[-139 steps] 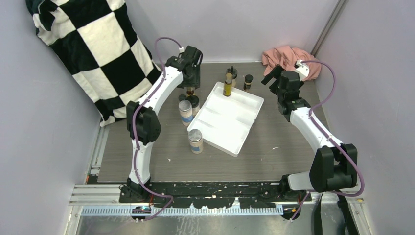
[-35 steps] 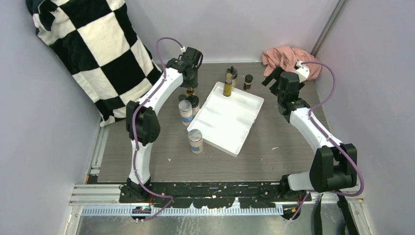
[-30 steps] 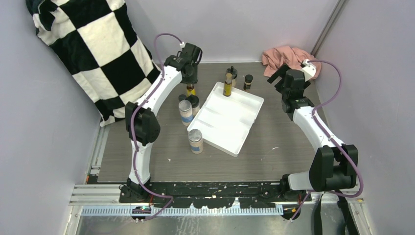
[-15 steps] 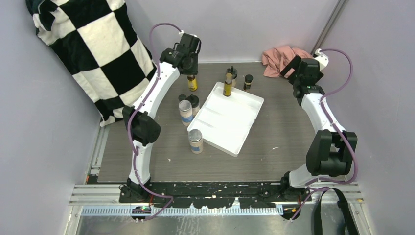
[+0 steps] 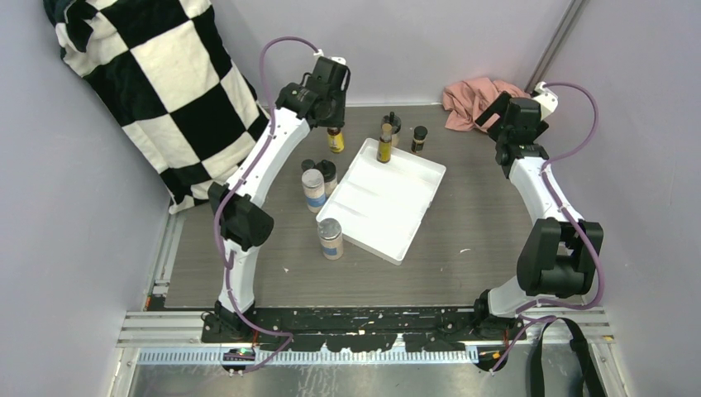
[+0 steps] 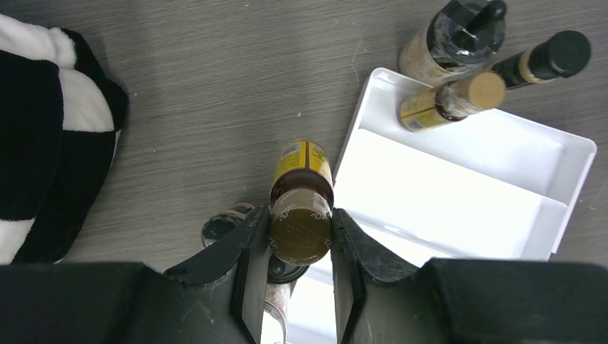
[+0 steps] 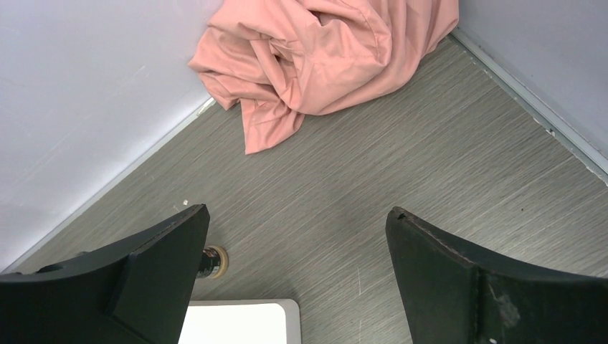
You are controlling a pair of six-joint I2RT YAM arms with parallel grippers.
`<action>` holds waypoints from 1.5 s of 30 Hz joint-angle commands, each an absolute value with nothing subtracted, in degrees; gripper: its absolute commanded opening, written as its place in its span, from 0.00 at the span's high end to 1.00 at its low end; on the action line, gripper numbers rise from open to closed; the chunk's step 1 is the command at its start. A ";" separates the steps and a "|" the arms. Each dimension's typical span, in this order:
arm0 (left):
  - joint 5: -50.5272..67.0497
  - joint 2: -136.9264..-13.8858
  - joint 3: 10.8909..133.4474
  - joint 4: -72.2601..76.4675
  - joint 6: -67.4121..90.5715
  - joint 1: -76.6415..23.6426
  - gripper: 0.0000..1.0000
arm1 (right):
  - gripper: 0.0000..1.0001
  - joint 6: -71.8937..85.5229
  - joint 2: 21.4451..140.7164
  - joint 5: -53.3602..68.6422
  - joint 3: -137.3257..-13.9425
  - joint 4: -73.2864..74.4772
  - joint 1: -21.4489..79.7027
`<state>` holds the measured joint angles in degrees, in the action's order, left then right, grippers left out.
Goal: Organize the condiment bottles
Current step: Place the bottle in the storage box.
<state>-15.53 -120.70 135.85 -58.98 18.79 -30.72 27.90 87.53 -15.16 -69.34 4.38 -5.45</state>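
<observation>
I count eight condiment bottles (image 5: pixel 330 238), though the small dark one (image 5: pixel 307 165) is hard to make out, and one white tray (image 5: pixel 413 217). The table (image 5: pixel 479 215) is grey wood-grain with lilac walls (image 5: pixel 413 41), a pink cloth (image 5: pixel 475 91) at one o'clock and a checkered blanket (image 5: pixel 157 74) at ten. The left gripper (image 6: pixel 300 233) pinches a yellow bottle (image 6: pixel 302 161) by its cap, upright with its axis vertical, at the tray's eleven o'clock. The right gripper (image 7: pixel 297 244) has its fingers spread wide.

Yellow-amber bottle (image 6: pixel 301 179), white tray (image 5: pixel 388 211), pink cloth (image 7: pixel 330 50), black-and-white checked blanket (image 5: pixel 165 74)

No legible txt; label on yellow bottle (image 6: pixel 302 166) too blurry
</observation>
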 commanded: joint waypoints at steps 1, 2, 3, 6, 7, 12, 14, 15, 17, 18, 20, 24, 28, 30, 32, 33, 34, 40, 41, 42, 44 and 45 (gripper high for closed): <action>-15.91 -114.30 138.42 -54.43 17.12 -31.91 1.00 | 0.00 29.12 87.26 -16.70 -70.18 0.78 -5.80; -15.79 -114.20 138.47 -54.26 16.95 -32.12 1.00 | 0.00 29.17 87.23 -16.78 -70.07 0.69 -5.80; -15.70 -114.11 138.53 -54.12 16.80 -32.43 1.00 | 0.00 29.20 87.27 -16.91 -70.05 0.58 -5.80; -15.27 -114.04 138.59 -53.72 16.29 -33.29 1.00 | 0.00 29.35 87.19 -17.03 -69.79 0.36 -5.80; -15.25 -114.10 138.67 -53.67 16.14 -33.57 1.00 | 0.00 29.35 87.23 -17.10 -69.79 0.42 -5.80; -15.05 -115.19 140.44 -54.69 15.27 -35.31 1.00 | 0.00 29.69 87.11 -17.52 -69.39 0.26 -5.89; -14.50 -115.65 140.74 -54.84 14.84 -36.16 1.00 | 0.00 29.92 87.12 -17.70 -69.18 0.20 -5.89; -14.24 -115.83 140.84 -54.91 14.54 -36.63 1.00 | 0.00 30.03 87.11 -17.80 -69.11 0.18 -5.89; -13.31 -116.28 141.10 -54.81 14.06 -37.81 1.00 | 0.00 30.05 87.33 -18.16 -69.08 0.19 -5.88; -12.94 -116.49 141.41 -54.78 13.69 -38.32 1.00 | 0.00 30.04 87.34 -18.25 -69.10 0.19 -5.93; -11.91 -117.19 142.19 -54.76 12.93 -39.30 1.00 | 0.00 29.98 87.40 -18.37 -69.17 0.25 -6.17; -10.59 -118.48 143.00 -54.36 12.39 -41.03 1.00 | 0.00 30.16 87.75 -18.38 -69.24 0.19 -7.12; -9.66 -119.94 143.00 -53.85 12.24 -42.52 1.00 | 0.00 30.56 88.13 -18.02 -69.58 0.19 -7.73; -9.14 -120.74 143.00 -53.56 12.12 -43.27 1.00 | 0.00 30.78 88.30 -18.06 -69.54 0.21 -7.81; -8.84 -121.50 143.00 -52.78 11.89 -44.17 1.00 | 0.00 31.08 88.49 -18.04 -69.32 -1.38 -7.82; -8.74 -121.88 142.92 -52.46 11.75 -44.38 1.00 | 0.00 31.27 88.55 -18.02 -69.15 -1.74 -7.82; -8.54 -122.16 142.85 -51.66 11.42 -44.90 1.00 | 0.00 31.35 88.51 -18.04 -68.98 -2.02 -7.82; -8.26 -124.35 142.65 -48.15 10.81 -46.37 1.00 | 0.00 31.73 88.93 -17.94 -68.29 -2.98 -7.82; -8.20 -124.70 142.65 -47.59 10.74 -46.54 1.00 | 0.00 31.79 88.95 -17.93 -68.25 -3.03 -7.82; -8.10 -125.06 142.57 -47.03 10.66 -46.70 1.00 | 0.00 31.81 88.97 -17.85 -68.21 -3.14 -7.82; -8.09 -125.76 142.64 -46.04 10.48 -46.99 1.00 | 0.00 31.97 89.03 -17.67 -68.12 -3.33 -7.82; -8.01 -126.11 142.58 -45.37 10.37 -47.14 1.00 | 0.00 32.19 89.10 -17.55 -68.04 -3.40 -7.82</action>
